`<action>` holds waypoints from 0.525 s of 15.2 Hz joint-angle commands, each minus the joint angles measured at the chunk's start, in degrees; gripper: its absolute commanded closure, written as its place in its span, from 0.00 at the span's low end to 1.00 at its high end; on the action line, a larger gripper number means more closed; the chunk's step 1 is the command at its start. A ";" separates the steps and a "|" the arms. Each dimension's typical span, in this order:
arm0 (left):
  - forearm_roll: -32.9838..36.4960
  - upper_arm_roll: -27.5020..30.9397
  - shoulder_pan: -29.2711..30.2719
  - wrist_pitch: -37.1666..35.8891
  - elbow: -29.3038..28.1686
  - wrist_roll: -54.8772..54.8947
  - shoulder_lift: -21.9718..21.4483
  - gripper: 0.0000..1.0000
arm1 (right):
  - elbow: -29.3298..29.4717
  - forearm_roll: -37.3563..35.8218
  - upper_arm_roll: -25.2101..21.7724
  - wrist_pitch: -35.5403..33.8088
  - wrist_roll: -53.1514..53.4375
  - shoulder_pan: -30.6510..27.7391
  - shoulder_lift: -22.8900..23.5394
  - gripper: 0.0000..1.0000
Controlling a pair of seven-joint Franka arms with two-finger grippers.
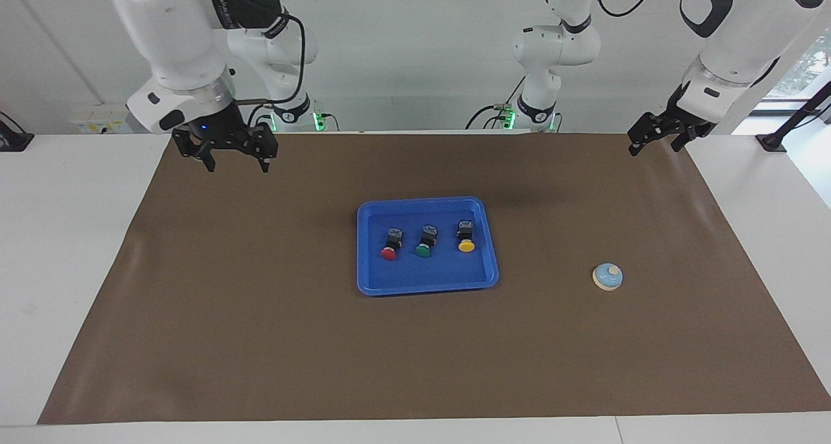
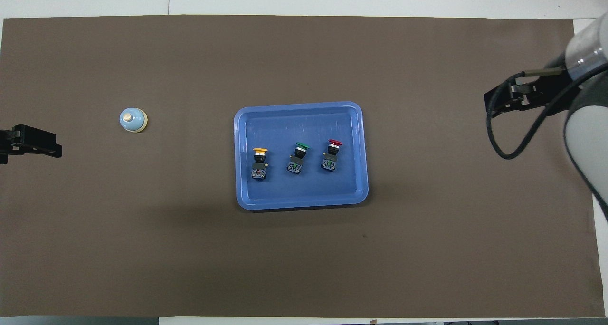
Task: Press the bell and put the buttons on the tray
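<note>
The blue tray (image 1: 428,278) (image 2: 299,118) lies mid-table on the brown mat. Three buttons lie in it in a row on their sides: red (image 1: 389,244) (image 2: 331,155), green (image 1: 425,241) (image 2: 297,157) and yellow (image 1: 465,236) (image 2: 259,162). The light-blue bell (image 1: 607,276) (image 2: 133,119) stands on the mat toward the left arm's end, apart from the tray. My right gripper (image 1: 237,166) (image 2: 510,99) hangs open and empty over the mat's corner at the right arm's end. My left gripper (image 1: 652,147) (image 2: 29,142) waits open and empty over the mat's edge at the left arm's end.
The brown mat (image 1: 260,314) covers most of the white table (image 1: 65,236). A loose black cable (image 2: 503,144) hangs from the right wrist. Nothing else lies on the mat.
</note>
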 commanded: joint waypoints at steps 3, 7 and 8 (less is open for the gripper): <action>0.18 -0.02 0.06 -0.50 -1.22 -0.35 -1.38 0.00 | -2.18 3.52 -12.41 -4.25 -8.22 5.80 -6.24 0.00; 0.18 -0.02 0.06 -0.50 -1.22 -0.35 -1.38 0.00 | -5.86 3.62 -18.50 -5.40 -9.37 10.30 -11.77 0.00; 0.18 -0.02 0.06 -0.50 -1.22 -0.35 -1.38 0.00 | -8.05 3.53 -18.50 -5.32 -9.20 10.21 -13.26 0.00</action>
